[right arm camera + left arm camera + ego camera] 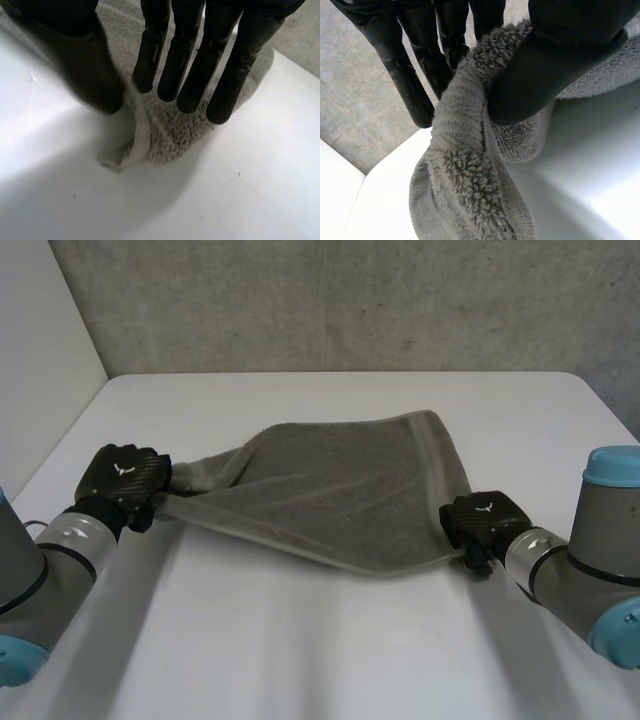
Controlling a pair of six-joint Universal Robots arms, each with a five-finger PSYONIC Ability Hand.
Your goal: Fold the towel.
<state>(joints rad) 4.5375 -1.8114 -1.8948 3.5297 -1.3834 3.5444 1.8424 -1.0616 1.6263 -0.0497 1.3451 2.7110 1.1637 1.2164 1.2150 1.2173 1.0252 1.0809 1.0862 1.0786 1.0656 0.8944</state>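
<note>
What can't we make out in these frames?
1. Head view: the towel corner at the left hand, covered by that hand.
2. Right wrist view: whether the right hand holds the towel corner; the hand itself hides the contact.
3. Left wrist view: most of the towel, cut off by the frame edge.

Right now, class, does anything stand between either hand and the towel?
Nothing visible does. The left hand pinches the towel at its left corner, the right hand at its near right corner.

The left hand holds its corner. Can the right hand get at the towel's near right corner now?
Probably yes: the right hand is right at the towel's near right corner, with only bare table around.
</note>
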